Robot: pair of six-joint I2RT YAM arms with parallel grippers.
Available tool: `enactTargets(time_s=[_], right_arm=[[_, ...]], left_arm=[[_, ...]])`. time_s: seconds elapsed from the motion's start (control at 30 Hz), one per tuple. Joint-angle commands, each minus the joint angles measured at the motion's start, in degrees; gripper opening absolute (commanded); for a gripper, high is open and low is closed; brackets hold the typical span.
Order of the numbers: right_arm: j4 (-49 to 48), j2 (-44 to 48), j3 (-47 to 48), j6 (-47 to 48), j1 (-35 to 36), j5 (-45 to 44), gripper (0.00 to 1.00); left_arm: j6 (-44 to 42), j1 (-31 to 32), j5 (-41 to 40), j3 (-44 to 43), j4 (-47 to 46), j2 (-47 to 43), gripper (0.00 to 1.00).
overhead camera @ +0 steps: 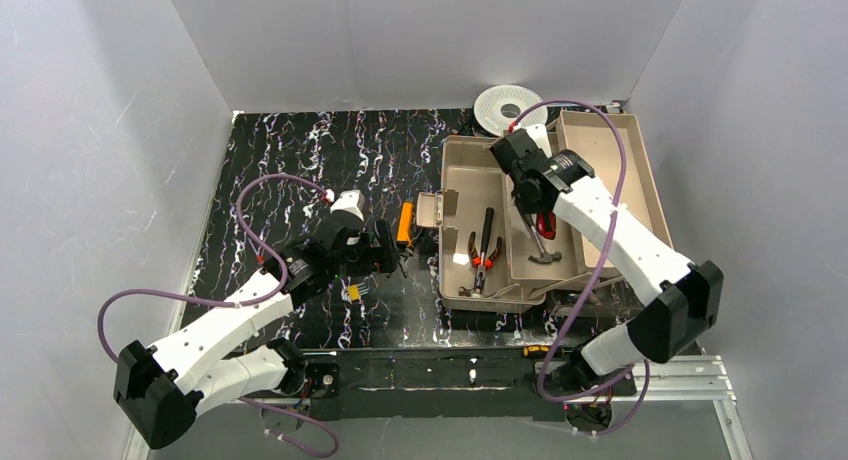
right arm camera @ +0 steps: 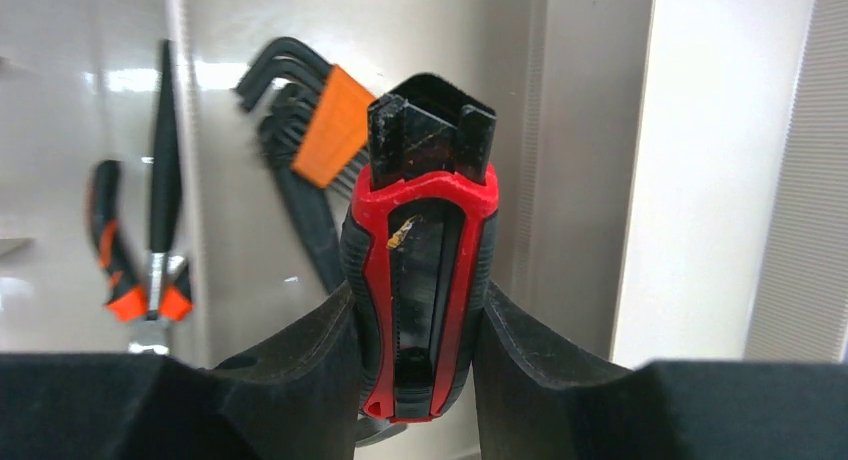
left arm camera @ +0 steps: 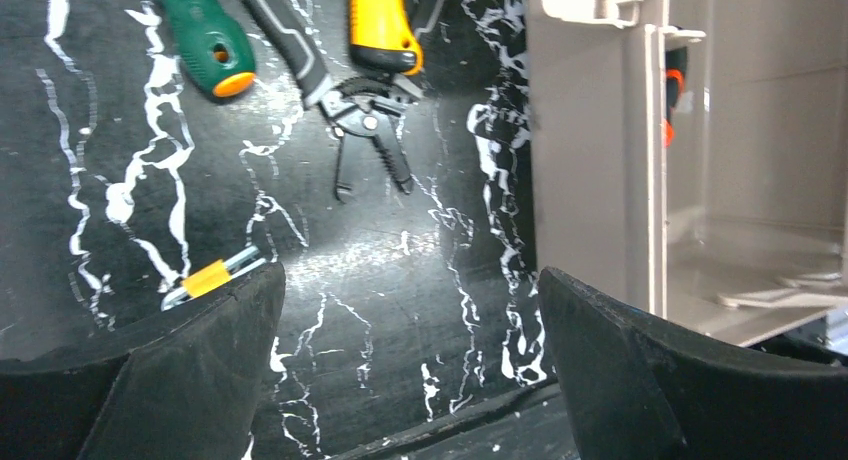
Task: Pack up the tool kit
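Note:
The beige toolbox (overhead camera: 460, 146) lies open at the right of the mat, its lid (overhead camera: 640, 170) folded back. Red pliers (overhead camera: 483, 256) and a hammer (overhead camera: 545, 252) lie inside it. Above the box, my right gripper (overhead camera: 543, 220) is shut on a red-and-black tool (right arm camera: 425, 240). An orange-clipped hex key set (right arm camera: 320, 130) and the red pliers (right arm camera: 150, 250) show below it. My left gripper (left arm camera: 410, 310) stands open and empty, low over the mat beside the box wall (left arm camera: 590, 150). Ahead of it lie a green screwdriver (left arm camera: 205, 35), black pliers (left arm camera: 355, 100) and a yellow tool (left arm camera: 380, 20).
A round white spool (overhead camera: 508, 107) stands behind the box at the back wall. A small yellow-banded metal piece (left arm camera: 210, 277) lies by the left finger. White walls close in the mat on three sides. Purple cables loop from both arms.

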State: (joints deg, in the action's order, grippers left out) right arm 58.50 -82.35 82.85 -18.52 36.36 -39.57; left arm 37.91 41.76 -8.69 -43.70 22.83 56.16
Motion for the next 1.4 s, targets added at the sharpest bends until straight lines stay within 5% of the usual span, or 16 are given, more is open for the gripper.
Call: enactTargets(time_s=[0.0,0.2,0.3,0.6,0.77,0.93,1.1,1.27,1.37], right_arm=[[6.51,-4.06,4.25,0.89,-2.62,-3.62,0.08],[6.76,-5.1,4.7,-0.58,-3.58,-1.6,0.71],[4.68,-2.1,4.85,-0.28,-3.58,1.12,0.8],[-9.58,13.8,-2.27,2.65,-3.33,21.19,0.85],[-22.03,28.17,-11.97,2.65,-3.31,33.94,0.87],[-22.66,31.19,-13.86,1.83,-3.32,37.28,0.88],[-23.14,32.26,-14.97,1.56,-3.32,37.28,0.88],[-23.48,32.31,-15.0,1.34,-3.31,37.98,0.88],[-23.65,32.46,-15.17,1.26,-3.34,38.16,0.88]], left_arm=[[0.2,0.02,-8.02,-2.54,5.58,0.2,0.98],[1.8,0.01,-15.0,-2.96,10.0,2.08,0.98],[2.17,0.03,-16.89,-2.64,10.68,3.58,0.98],[2.72,-0.68,-24.11,-4.59,6.86,12.57,0.92],[0.71,-7.11,-17.77,-9.93,0.79,26.85,0.76],[0.63,-9.3,-16.16,-19.23,4.74,43.08,0.67],[3.37,-10.82,-18.22,-16.86,5.02,41.76,0.36],[3.86,-12.58,-15.67,-14.35,3.86,40.66,0.32],[4.28,-12.92,-14.7,-12.74,3.15,38.97,0.18]])
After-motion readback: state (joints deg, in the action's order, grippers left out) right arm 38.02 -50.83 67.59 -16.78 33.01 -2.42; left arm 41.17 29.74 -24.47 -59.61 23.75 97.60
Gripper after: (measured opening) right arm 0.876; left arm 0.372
